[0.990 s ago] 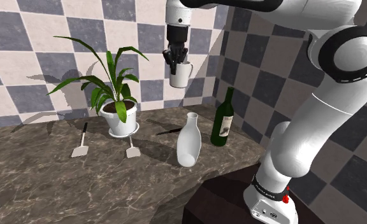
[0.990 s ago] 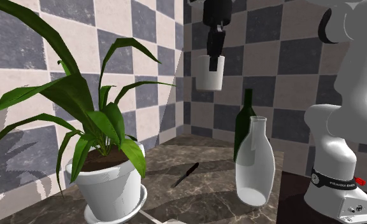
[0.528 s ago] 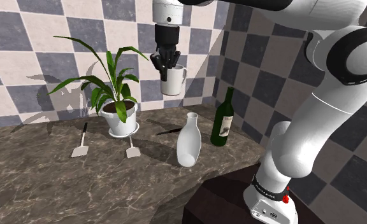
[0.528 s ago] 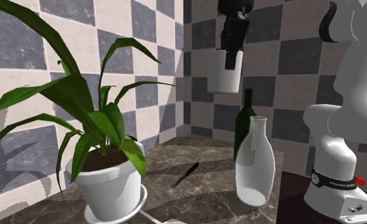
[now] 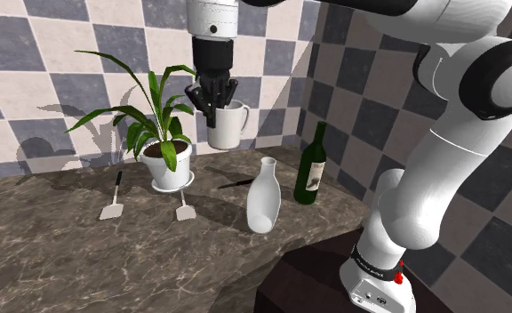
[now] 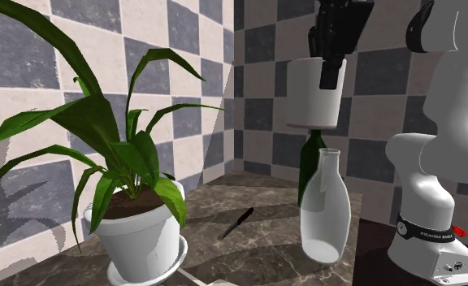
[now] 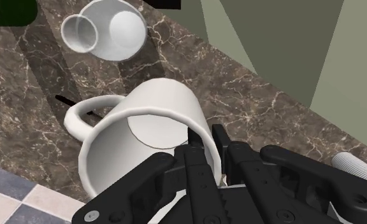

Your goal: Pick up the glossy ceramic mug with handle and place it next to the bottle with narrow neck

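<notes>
**Mug Held Aloft Above the Marble Counter**

The black gripper [image 5: 212, 103] was clamped on the rim of the white mug [image 5: 227, 127], one finger inside the wall and one outside, as the wrist view made plain [image 7: 207, 144]. The mug [image 7: 142, 135] hung directly beneath the gripper, clear of the dark marble countertop [image 5: 76, 262] and touching nothing else, its mouth toward the hand. Its handle stuck out sideways from the fingers.

Well below the gripper, the white bottle [image 5: 264, 197] stood upright on the counter. Through the wrist camera it [image 7: 104, 29] appeared past the mug's handle side, seen from above. In the second exterior view the gripper [image 6: 331, 75] and mug [image 6: 312, 96] hovered high over that bottle [image 6: 325, 210].

A green wine bottle [image 5: 311, 167] stood just beyond the white one, also far below the hand. A potted plant [image 5: 167, 158] sat lower than the gripper, toward the shoulder view's left.
</notes>
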You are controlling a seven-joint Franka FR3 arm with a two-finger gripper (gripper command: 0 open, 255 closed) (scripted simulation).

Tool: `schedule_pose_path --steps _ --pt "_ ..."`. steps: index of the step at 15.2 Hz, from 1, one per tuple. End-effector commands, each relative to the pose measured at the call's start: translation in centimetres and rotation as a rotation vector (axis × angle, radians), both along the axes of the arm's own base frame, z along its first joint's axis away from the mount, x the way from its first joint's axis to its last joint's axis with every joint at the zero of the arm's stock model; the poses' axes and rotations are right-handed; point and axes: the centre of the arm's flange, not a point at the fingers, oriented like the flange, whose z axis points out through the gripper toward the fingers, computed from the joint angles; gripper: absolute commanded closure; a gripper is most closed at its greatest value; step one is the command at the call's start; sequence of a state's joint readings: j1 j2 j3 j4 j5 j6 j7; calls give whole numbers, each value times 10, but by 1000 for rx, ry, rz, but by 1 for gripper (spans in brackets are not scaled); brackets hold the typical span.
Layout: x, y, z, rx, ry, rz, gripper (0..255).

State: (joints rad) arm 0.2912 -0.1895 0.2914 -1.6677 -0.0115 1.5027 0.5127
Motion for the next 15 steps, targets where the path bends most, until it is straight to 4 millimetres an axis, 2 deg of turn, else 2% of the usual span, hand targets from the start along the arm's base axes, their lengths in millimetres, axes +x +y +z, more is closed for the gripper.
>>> schedule_pose_path --steps 1,15 --pt "-3 3 -8 0 -1 -1 255" --pt "-3 3 -82 0 -1 -1 255"
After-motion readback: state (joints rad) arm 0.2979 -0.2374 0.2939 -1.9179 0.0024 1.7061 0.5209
